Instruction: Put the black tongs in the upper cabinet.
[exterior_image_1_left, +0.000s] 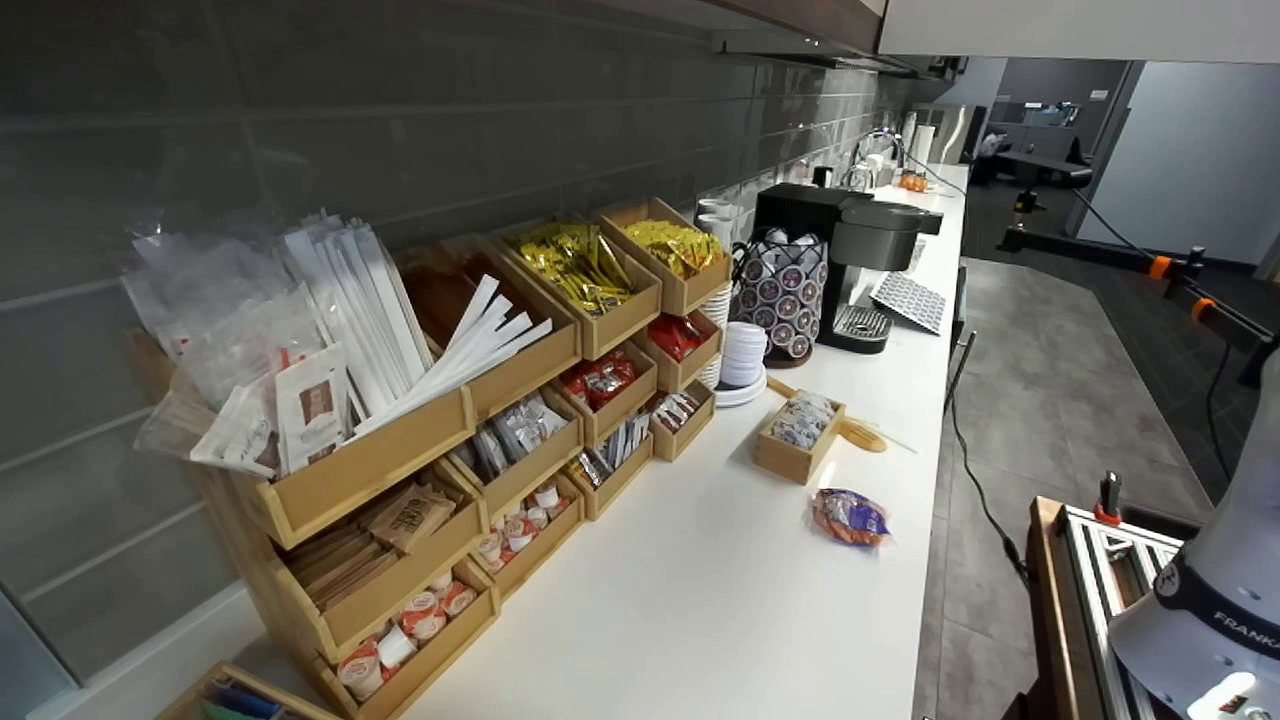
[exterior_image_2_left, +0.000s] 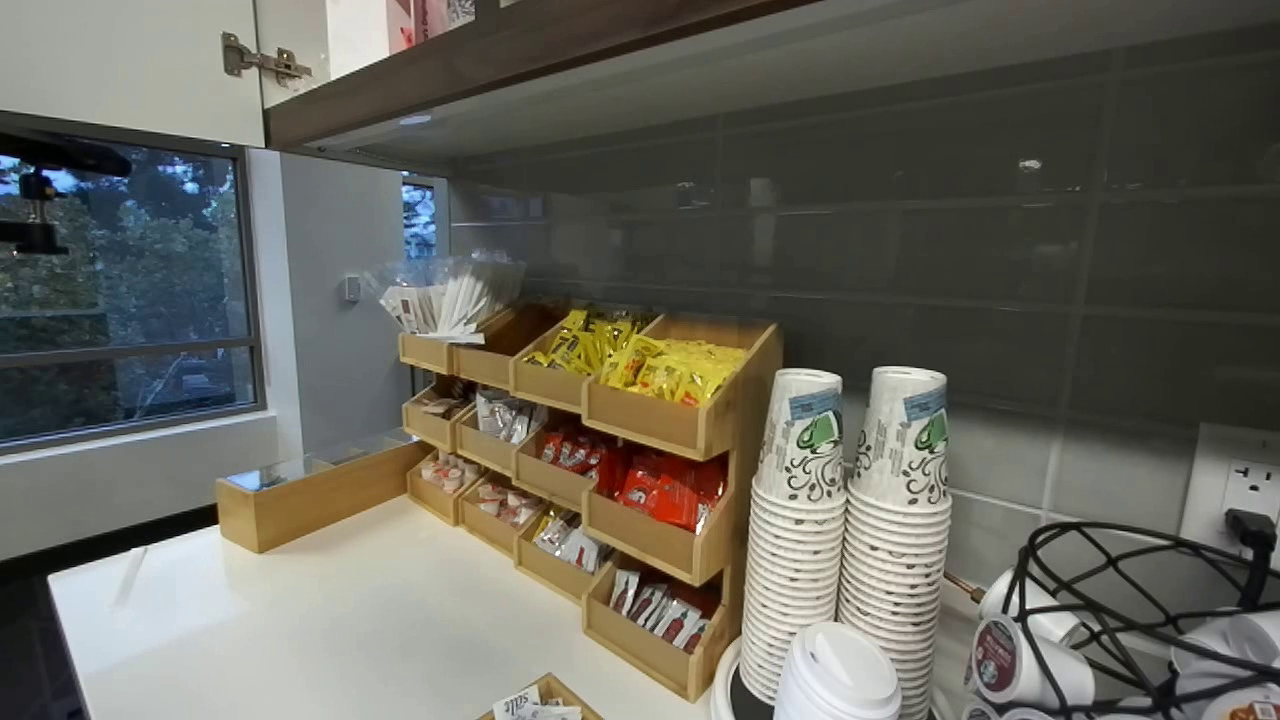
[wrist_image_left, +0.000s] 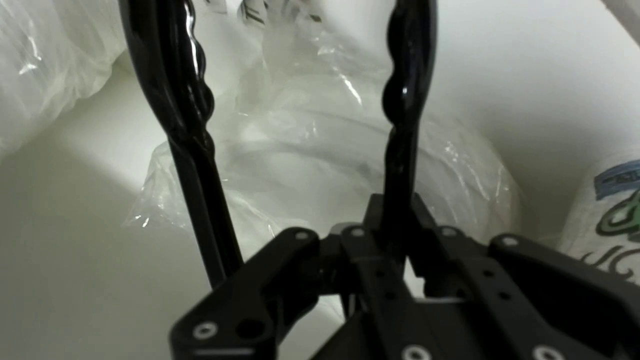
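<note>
Pinching one arm of the long black tongs (wrist_image_left: 406, 105), your black gripper (wrist_image_left: 397, 217) is holding them, probably inside the brown-edged upper cabinet (exterior_image_2_left: 510, 55); you are risking their wide free arm snagging the clear plastic bag (wrist_image_left: 300, 165).

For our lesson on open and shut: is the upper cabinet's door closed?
No: in an exterior view the door stands open on its hinge, showing contents inside the upper cabinet.

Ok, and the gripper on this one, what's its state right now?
Gripper: closed, holding the tongs by one arm.
</note>
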